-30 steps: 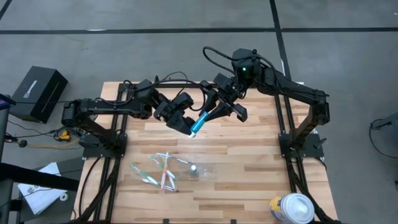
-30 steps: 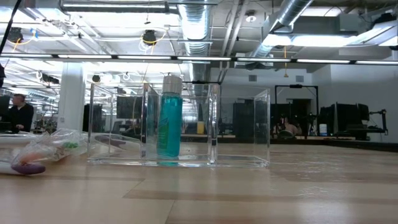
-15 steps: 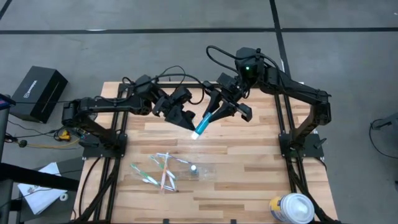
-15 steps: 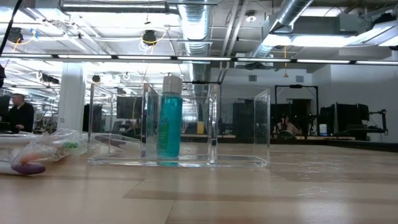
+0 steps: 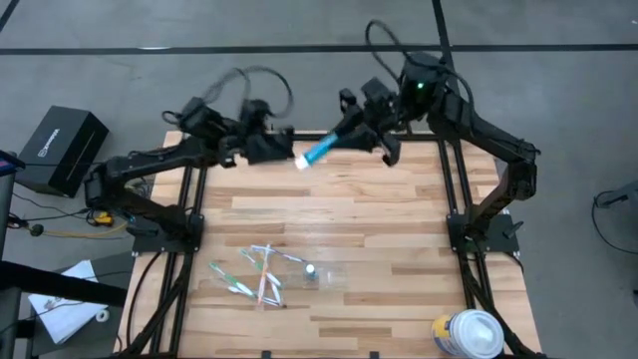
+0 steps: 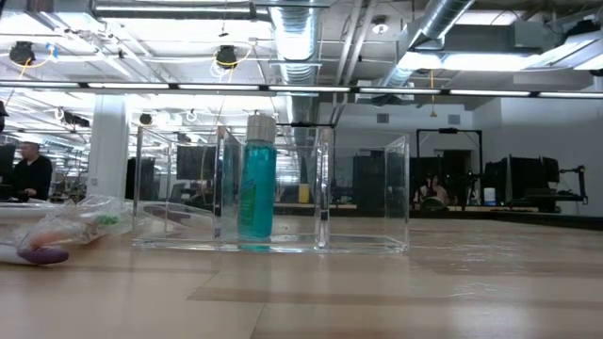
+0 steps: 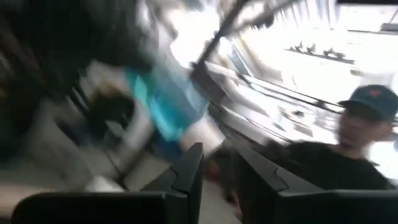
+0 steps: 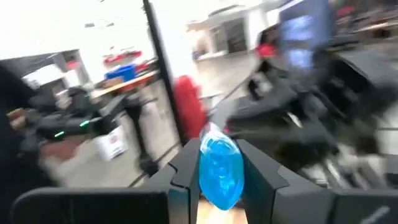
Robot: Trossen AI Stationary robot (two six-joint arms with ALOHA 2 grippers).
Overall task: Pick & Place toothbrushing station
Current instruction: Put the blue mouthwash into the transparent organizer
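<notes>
Teal tube (image 5: 321, 154) with a white cap end, slim and translucent blue-green, is clamped in the right gripper (image 5: 351, 130) above the counter's (image 5: 399, 249) 12 o'clock edge; white end points toward 8 o'clock. Right wrist view shows the tube's (image 8: 219, 165) rounded blue tail pinched between the two dark fingers (image 8: 181, 168).

Left gripper (image 5: 284, 152) sits just beside the tube's white end, at its 9 o'clock side. Left wrist view: its fingers (image 7: 189, 171) stand narrow, nothing between them; blurred teal shape (image 7: 165, 102) ahead of them.

Second teal bottle-like tube (image 6: 256, 179) with a white cap stands upright inside the clear plastic compartment holder (image 6: 363, 193) in the low view. In the high view that holder (image 5: 319, 272) is barely visible, near 6 o'clock of counter centre.

Slim pale toothbrushes (image 5: 261, 279) with green and pink accents lie in a loose pile at the holder's 9 o'clock side, some in clear wrap.

Round white-lidded canister (image 5: 469, 334) sits at the counter's 5 o'clock corner. Black box (image 5: 62, 150) on the floor at 9 o'clock.
</notes>
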